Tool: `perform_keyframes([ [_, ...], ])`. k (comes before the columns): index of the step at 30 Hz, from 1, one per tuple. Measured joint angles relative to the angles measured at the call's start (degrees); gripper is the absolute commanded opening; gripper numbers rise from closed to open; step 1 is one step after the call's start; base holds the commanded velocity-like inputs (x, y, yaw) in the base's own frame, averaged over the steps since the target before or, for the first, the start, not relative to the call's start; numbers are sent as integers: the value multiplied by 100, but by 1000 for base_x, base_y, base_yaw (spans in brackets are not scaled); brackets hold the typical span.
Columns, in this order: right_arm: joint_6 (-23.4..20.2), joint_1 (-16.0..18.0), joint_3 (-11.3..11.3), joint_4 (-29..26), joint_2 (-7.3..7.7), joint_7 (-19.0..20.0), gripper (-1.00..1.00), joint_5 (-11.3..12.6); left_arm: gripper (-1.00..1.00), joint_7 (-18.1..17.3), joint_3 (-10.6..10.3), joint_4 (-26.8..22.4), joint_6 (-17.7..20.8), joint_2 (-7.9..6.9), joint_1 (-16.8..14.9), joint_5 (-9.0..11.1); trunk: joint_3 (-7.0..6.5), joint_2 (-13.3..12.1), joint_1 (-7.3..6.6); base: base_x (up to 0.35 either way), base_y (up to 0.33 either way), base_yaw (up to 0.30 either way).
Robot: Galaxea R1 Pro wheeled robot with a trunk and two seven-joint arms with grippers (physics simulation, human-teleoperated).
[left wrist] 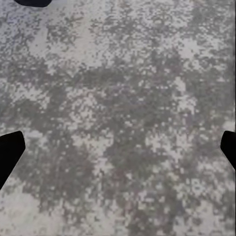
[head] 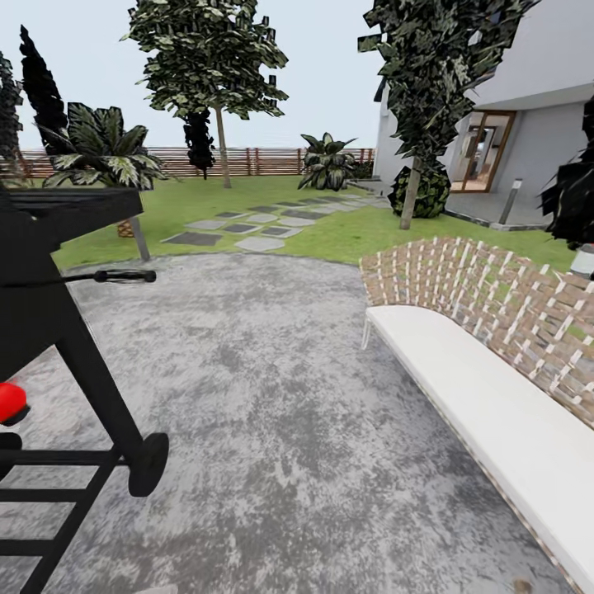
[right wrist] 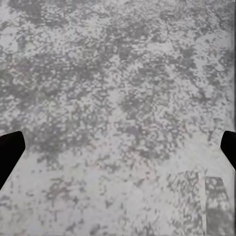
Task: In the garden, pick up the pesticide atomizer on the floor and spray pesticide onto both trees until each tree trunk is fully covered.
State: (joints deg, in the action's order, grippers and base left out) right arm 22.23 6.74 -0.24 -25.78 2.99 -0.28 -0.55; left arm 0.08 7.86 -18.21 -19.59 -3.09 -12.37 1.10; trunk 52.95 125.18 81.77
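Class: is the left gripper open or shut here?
Open: the left gripper has fingertips at opposite edges, with bare grey paving between.

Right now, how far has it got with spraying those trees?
Nothing looks done yet. Both pincers, left and right, are open and empty over the grey paving, with no atomizer seen. The trees stand far off across the lawn, trunks unsprayed. Finding the atomizer, grasping and spraying all remain.

Grey mottled paving point(head: 272, 396), white woven-back bench point(head: 495, 388), black grill point(head: 58, 330), house wall point(head: 536, 107).
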Motion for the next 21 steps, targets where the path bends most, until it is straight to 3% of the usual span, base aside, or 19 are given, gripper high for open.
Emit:
perform_keyframes([
  [12, 1, 0, -1, 1, 0, -4, 100, 0, 100, 0, 2, -3, 0, -6, 1, 2, 0, 0, 0, 322, -169, 12],
  [21, 2, 2, 0, 9, -1, -4, 100, 0, 100, 0, 2, -5, -2, -8, 2, 2, 0, 0, 0, 324, -141, 207],
])
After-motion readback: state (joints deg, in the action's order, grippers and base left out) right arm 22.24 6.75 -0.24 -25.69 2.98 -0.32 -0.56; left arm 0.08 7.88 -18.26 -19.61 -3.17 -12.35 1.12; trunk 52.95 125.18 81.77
